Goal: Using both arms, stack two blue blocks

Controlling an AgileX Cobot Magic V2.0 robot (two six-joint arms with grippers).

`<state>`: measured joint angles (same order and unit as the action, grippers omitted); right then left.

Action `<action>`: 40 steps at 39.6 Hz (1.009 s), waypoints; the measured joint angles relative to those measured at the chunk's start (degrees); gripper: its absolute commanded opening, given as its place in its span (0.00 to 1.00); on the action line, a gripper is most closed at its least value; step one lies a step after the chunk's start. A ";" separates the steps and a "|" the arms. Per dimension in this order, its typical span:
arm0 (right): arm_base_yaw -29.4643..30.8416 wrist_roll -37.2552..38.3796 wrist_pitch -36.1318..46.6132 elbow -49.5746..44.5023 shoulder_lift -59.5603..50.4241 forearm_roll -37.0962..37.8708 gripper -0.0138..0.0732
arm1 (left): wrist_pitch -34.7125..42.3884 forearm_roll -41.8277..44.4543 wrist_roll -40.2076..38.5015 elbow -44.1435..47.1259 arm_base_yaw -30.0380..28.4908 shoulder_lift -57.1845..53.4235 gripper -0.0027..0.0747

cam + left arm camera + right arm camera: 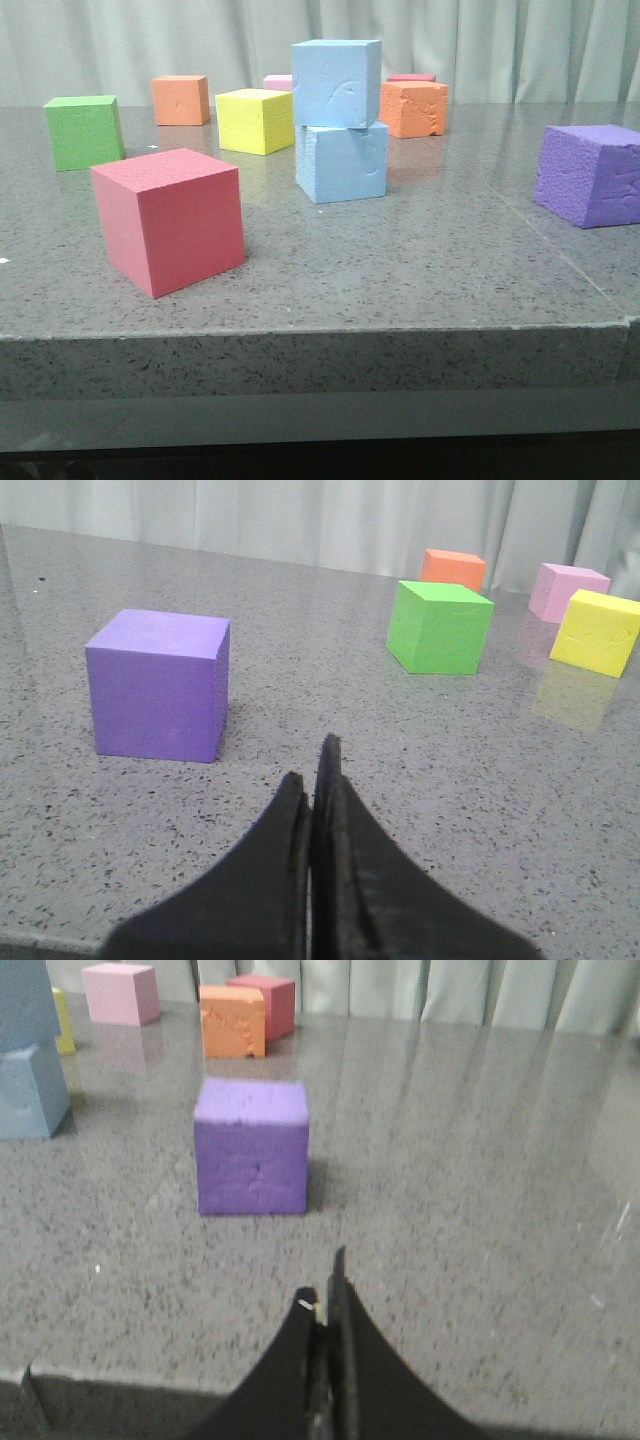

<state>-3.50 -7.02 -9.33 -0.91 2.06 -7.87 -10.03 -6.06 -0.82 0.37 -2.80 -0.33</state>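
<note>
We see the two blue blocks stacked near the middle of the grey speckled surface (420,270). The upper blue block (336,83) rests on the lower blue block (342,161), a little turned against it and shifted slightly to the left, and it carries a curved scuff mark on its front face. In the right wrist view we find this stack again at the edge of the picture.

Around the stack stand other cubes: a red cube (170,218) in front on the left, a green cube (84,131), a yellow cube (255,121) just beside the stack, two orange cubes (181,99) behind, and a purple cube (590,174) well apart on the right.

The left gripper (318,780) has its jaws clenched together with nothing between them. The right gripper (326,1295) is the same, jaws pressed together and holding nothing. Both hang over the surface, each facing a purple cube.
</note>
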 measured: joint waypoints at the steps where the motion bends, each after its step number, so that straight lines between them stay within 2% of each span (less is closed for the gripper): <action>1: 0.00 0.00 -0.43 -0.29 -0.95 -0.12 0.08 | 0.00 0.00 0.00 0.00 0.00 0.00 0.01; 9: 0.00 -0.13 -4.86 -0.66 -2.64 -0.46 0.08 | 0.00 0.00 0.00 0.00 0.00 0.00 0.01; 40: 0.00 -0.41 -5.58 -0.66 -2.64 -0.58 0.08 | 0.00 0.00 0.00 0.00 0.00 0.00 0.01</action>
<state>-3.50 -7.43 -14.91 -1.57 -0.58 -8.45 -10.03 -6.06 -0.82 0.37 -2.80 -0.33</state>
